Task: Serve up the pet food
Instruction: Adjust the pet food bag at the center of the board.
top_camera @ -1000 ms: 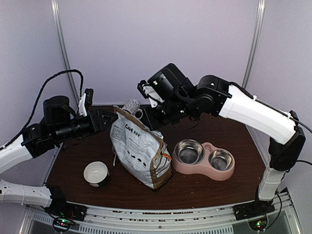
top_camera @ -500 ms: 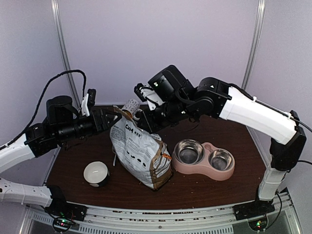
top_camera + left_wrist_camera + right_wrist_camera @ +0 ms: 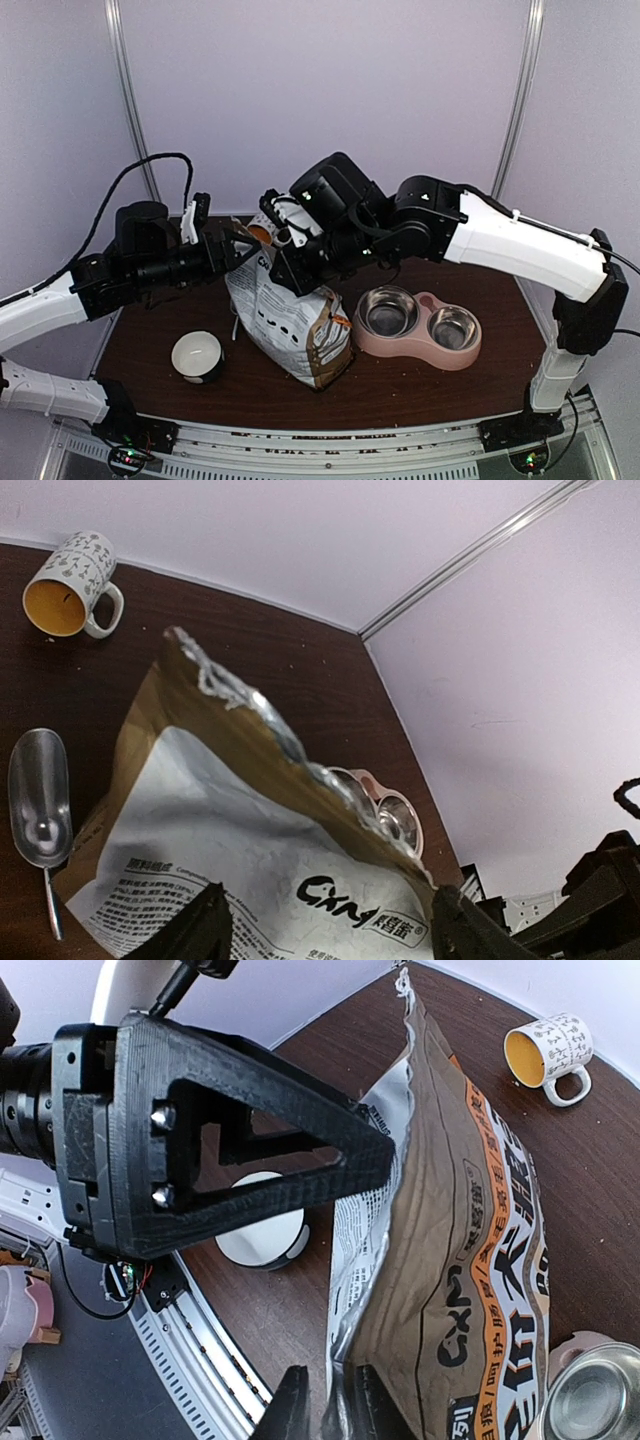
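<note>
No kibble shows; it is hidden inside the tan, orange and black pet food bag [image 3: 290, 318], which stands upright mid-table. The bag's mouth edge is crumpled and silver-lined in the left wrist view [image 3: 250, 820]. My right gripper [image 3: 283, 262] is at the bag's top, and its narrow jaws pinch the bag's edge [image 3: 400, 1260] in the right wrist view [image 3: 328, 1410]. My left gripper [image 3: 240, 250] is open at the bag's top left corner, its fingers [image 3: 205, 925] spread wide either side of the bag's face. The pink double bowl [image 3: 418, 338] lies right of the bag, and its steel cups look bare.
A white bowl [image 3: 197, 355] sits front left of the bag. A printed mug [image 3: 70, 585] with a yellow inside lies on its side at the back. A metal scoop [image 3: 40, 800] lies left of the bag. The left gripper's finger [image 3: 220, 1150] fills the upper left of the right wrist view.
The right gripper has swung left and down onto the bag's top. The left gripper has moved right, up to the bag's top left corner. The bag stands as before.
</note>
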